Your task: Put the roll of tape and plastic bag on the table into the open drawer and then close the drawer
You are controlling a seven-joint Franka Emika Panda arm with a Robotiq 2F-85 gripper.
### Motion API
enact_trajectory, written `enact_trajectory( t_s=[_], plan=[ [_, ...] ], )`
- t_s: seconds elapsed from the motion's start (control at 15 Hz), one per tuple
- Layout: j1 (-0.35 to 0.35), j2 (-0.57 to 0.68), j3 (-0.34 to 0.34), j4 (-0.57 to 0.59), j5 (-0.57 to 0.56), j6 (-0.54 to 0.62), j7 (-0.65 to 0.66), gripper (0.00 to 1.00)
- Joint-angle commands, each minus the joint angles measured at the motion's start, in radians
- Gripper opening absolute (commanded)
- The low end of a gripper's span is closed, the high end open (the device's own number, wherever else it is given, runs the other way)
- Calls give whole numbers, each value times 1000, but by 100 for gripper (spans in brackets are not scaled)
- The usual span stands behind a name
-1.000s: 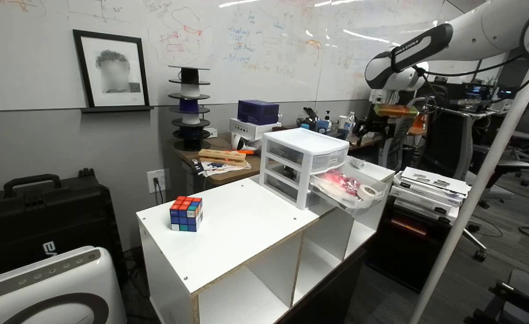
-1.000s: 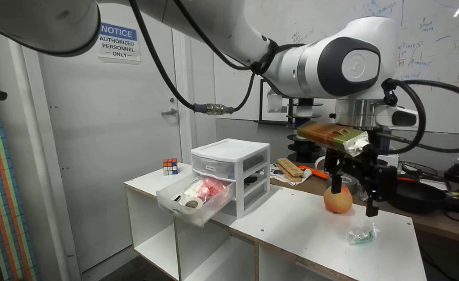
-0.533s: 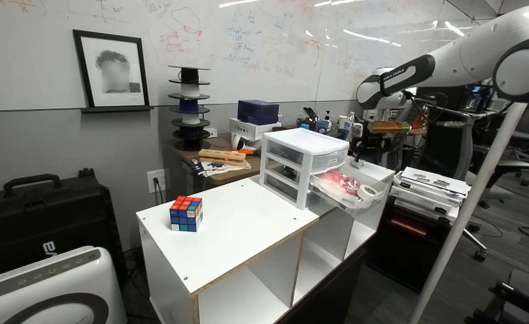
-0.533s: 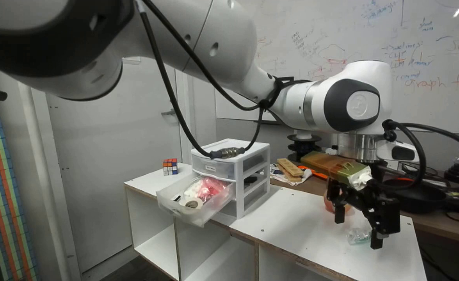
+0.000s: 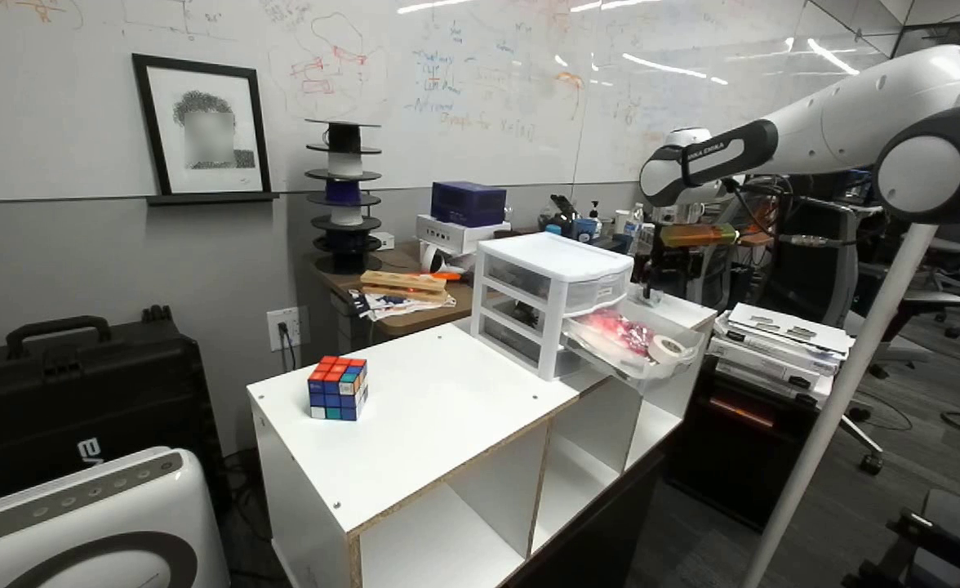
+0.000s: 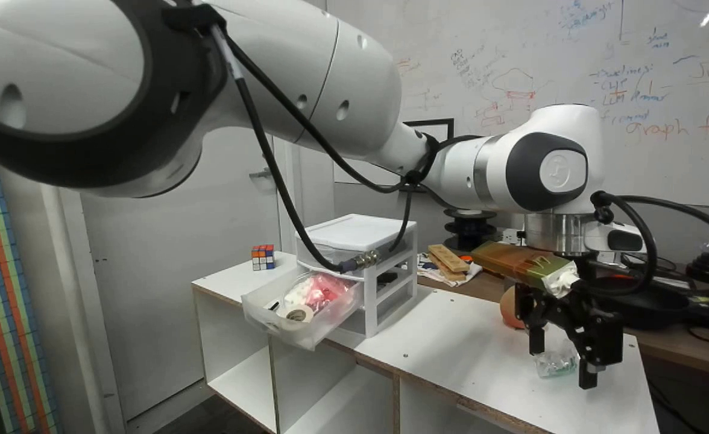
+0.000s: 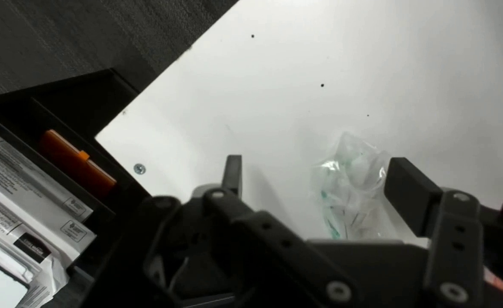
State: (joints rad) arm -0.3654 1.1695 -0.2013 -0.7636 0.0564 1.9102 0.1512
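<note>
A clear, crumpled plastic bag (image 6: 553,364) with green marks lies on the white table (image 6: 469,367). My gripper (image 6: 562,360) is low over it, jaws wide apart. In the wrist view the plastic bag (image 7: 352,188) shows between the fingertips, nearer the right-hand finger (image 7: 409,196); whether they touch I cannot tell. The gripper (image 7: 315,173) holds nothing. In both exterior views the roll of tape (image 6: 299,313) rests inside the pulled-out drawer (image 6: 273,330), beside pink and white packets. The drawer (image 5: 668,376) sticks out past the table edge.
The white plastic drawer unit (image 6: 360,232) stands mid-table, with the arm's cable hanging in front of it. A round orange-red object (image 6: 510,308) is just behind the gripper. A puzzle cube (image 5: 338,388) sits at the table's far end. A black pan (image 6: 644,307) lies on the desk behind.
The arm has come down, bringing my gripper from above the table to close over the plastic bag. Its fingers stand slightly nearer each other now. Drawer and tape have not moved.
</note>
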Motion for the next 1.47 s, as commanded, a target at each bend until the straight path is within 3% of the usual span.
enact_trajectory(
  t_s=[0.0, 0.4, 0.6, 0.87, 1.4],
  plan=[
    [7, 73, -2, 131, -39, -41, 33, 53],
    [38, 118, -13, 176, -57, -57, 44, 9],
    [53, 96, -15, 155, -62, -93, 34, 1],
    [79, 25, -4, 90, -56, -130, 17, 7],
    [216, -188, -2, -105, -71, -190, -18, 6]
  ],
)
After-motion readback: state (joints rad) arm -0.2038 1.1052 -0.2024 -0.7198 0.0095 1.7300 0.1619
